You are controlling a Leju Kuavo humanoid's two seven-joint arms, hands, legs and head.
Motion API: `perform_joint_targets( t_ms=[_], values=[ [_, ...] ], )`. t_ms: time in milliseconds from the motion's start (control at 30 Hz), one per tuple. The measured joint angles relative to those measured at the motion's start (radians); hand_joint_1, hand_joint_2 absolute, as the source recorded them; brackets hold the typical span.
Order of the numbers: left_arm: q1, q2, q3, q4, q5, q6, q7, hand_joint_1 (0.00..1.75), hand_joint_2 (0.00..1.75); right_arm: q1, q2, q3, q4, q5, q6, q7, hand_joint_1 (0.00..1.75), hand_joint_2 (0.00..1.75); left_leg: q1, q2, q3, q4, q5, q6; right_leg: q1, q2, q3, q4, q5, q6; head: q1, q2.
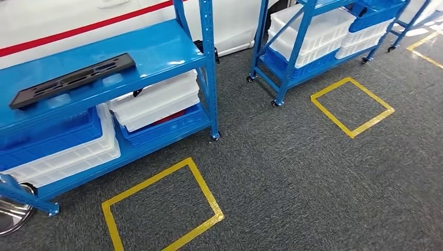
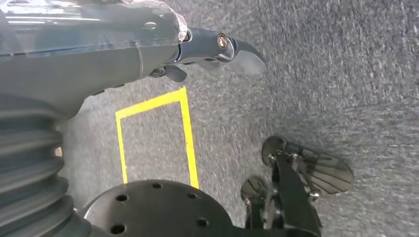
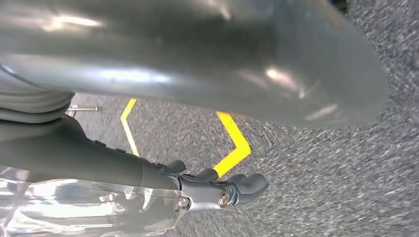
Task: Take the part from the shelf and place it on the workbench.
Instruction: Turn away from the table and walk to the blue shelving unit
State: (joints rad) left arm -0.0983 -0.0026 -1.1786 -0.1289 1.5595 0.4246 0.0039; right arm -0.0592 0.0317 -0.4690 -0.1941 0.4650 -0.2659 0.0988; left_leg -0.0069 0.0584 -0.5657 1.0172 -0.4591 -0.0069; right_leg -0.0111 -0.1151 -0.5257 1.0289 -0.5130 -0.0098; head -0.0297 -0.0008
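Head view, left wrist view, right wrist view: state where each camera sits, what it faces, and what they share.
Head view: high on the body, looking down at the blue metal shelf bearing the flat black slotted part, and grey carpet.
Left wrist view: behind the hanging left hand, facing the floor; grey ribbed cover shows.
Right wrist view: behind the right hand, facing the floor under a silver arm.
Shared: a square of yellow floor tape on the carpet, in the head and left wrist views.

No readable text, labels or numbers anywhere.
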Motion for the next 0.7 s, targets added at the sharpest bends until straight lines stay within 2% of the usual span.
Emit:
perform_joint_targets(
  t_ms=[33,67,133,167,200,233,267,300,333,367,433,467,500,533,567,600,633,700],
  values=[
    [0.001,0.000,0.000,0.000,0.000,0.000,-0.001,0.00,1.75,-0.002,0.000,0.000,0.000,0.001,0.000,0.000,0.00,0.00,0.001,-0.012,0.001,-0.003,0.002,0.006,-0.001,-0.008,0.004,-0.002,-0.002,0.005,0.000,0.000],
    [0.004,0.000,0.001,0.000,0.000,0.000,-0.002,0.00,1.75,-0.005,0.000,0.000,-0.001,0.002,0.000,0.000,0.00,0.00,0.003,-0.022,0.004,-0.008,0.005,0.011,-0.003,0.001,0.007,0.001,-0.006,0.011,0.000,0.000],
    [0.003,-0.001,0.002,0.000,0.000,0.000,-0.004,0.00,1.75,-0.006,-0.001,0.000,-0.001,0.004,0.000,-0.001,0.00,0.00,0.009,-0.041,0.010,-0.020,0.013,0.023,-0.007,0.053,-0.011,0.048,-0.041,0.021,0.001,0.000],
    [0.001,-0.001,0.003,0.000,0.000,0.000,-0.005,0.00,1.75,-0.005,-0.001,0.000,-0.001,0.004,0.000,-0.001,0.00,0.00,0.010,-0.051,0.009,-0.022,0.016,0.027,-0.009,0.084,-0.037,0.102,-0.070,0.023,0.002,0.000],
    [-0.002,-0.001,0.004,0.000,0.000,0.000,-0.005,0.00,1.75,-0.003,-0.001,0.000,-0.001,0.004,0.000,0.000,0.00,0.00,0.010,-0.063,0.008,-0.022,0.017,0.029,-0.010,0.103,-0.073,0.169,-0.102,0.025,0.002,0.000],
    [-0.003,-0.001,0.004,0.000,0.000,0.000,-0.005,0.00,1.75,-0.001,-0.001,-0.001,-0.001,0.005,0.000,0.000,0.00,0.00,0.009,-0.077,0.007,-0.022,0.017,0.030,-0.010,0.110,-0.107,0.232,-0.123,0.027,0.002,0.000],
    [-0.002,-0.001,0.005,0.000,0.000,0.000,-0.005,0.00,1.75,0.001,-0.002,-0.001,-0.001,0.005,0.000,0.000,0.00,0.00,0.009,-0.090,0.007,-0.021,0.017,0.031,-0.011,0.112,-0.129,0.269,-0.126,0.028,0.002,0.000],
    [0.000,-0.001,0.005,0.000,0.000,0.000,-0.005,0.00,1.75,0.003,-0.002,-0.001,-0.001,0.005,0.000,0.000,0.00,0.00,0.009,-0.105,0.008,-0.021,0.017,0.030,-0.011,0.113,-0.136,0.270,-0.108,0.029,0.002,0.000],
    [0.002,-0.001,0.005,0.000,0.000,-0.001,-0.005,0.00,1.75,0.003,-0.002,-0.001,0.000,0.004,0.000,0.000,0.00,0.00,0.010,-0.119,0.010,-0.019,0.016,0.029,-0.012,0.117,-0.123,0.232,-0.073,0.028,0.002,0.000],
    [0.003,-0.001,0.005,0.000,0.000,-0.001,-0.006,0.00,1.75,0.004,-0.002,-0.002,0.000,0.004,0.000,0.000,0.00,0.00,0.011,-0.132,0.010,-0.016,0.015,0.026,-0.015,0.131,-0.098,0.168,-0.029,0.028,0.002,0.000],
    [0.002,-0.002,0.005,0.000,-0.001,-0.002,-0.006,0.00,1.75,0.005,-0.002,-0.006,0.000,0.002,0.000,0.000,0.00,0.00,0.011,-0.157,0.003,-0.004,0.010,0.016,-0.020,0.183,-0.054,0.054,0.022,0.026,0.002,0.000],
    [0.001,-0.002,0.005,0.000,-0.001,-0.002,-0.006,0.00,1.75,0.006,-0.002,-0.008,0.000,0.000,-0.001,0.000,0.00,0.00,0.011,-0.168,-0.004,0.002,0.009,0.009,-0.020,0.201,-0.045,0.027,0.029,0.025,0.002,0.000],
    [0.001,-0.001,0.005,0.000,-0.001,-0.002,-0.006,0.00,1.75,0.005,-0.002,-0.010,0.000,-0.001,-0.001,0.000,0.00,0.00,0.012,-0.179,-0.009,0.004,0.009,0.003,-0.018,0.205,-0.044,0.022,0.026,0.022,0.001,0.000],
    [0.002,-0.001,0.005,0.000,-0.001,-0.002,-0.006,0.00,1.75,0.005,-0.002,-0.011,0.000,-0.002,-0.002,0.000,0.00,0.00,0.013,-0.191,-0.014,0.004,0.011,-0.004,-0.018,0.191,-0.045,0.021,0.027,0.017,0.001,0.000],
    [0.004,0.001,0.005,0.000,-0.002,-0.002,-0.006,0.00,1.75,0.004,-0.001,-0.012,0.000,-0.003,-0.002,0.001,0.00,0.00,0.015,-0.190,-0.016,0.006,0.010,-0.010,-0.018,0.178,-0.043,0.017,0.029,0.011,0.001,0.000],
    [0.006,0.002,0.005,0.000,-0.002,-0.002,-0.006,0.00,1.75,0.004,0.000,-0.012,0.000,-0.004,-0.002,0.001,0.00,0.00,0.015,-0.173,-0.022,0.016,0.003,-0.016,-0.019,0.164,-0.040,0.013,0.030,0.004,-0.001,0.000],
    [0.005,0.003,0.005,0.000,-0.002,-0.002,-0.005,0.00,1.75,0.004,0.001,-0.013,0.000,-0.004,-0.002,0.001,0.00,0.00,0.014,-0.145,-0.036,0.046,-0.017,-0.020,-0.021,0.150,-0.038,0.009,0.032,-0.003,-0.003,0.000],
    [0.001,0.003,0.005,0.000,-0.002,-0.002,-0.005,0.00,1.75,0.006,0.002,-0.014,0.000,-0.005,-0.002,0.000,0.00,0.00,0.015,-0.086,-0.089,0.161,-0.080,-0.027,-0.016,0.119,-0.036,0.007,0.031,-0.013,-0.007,0.000]
  ],
)
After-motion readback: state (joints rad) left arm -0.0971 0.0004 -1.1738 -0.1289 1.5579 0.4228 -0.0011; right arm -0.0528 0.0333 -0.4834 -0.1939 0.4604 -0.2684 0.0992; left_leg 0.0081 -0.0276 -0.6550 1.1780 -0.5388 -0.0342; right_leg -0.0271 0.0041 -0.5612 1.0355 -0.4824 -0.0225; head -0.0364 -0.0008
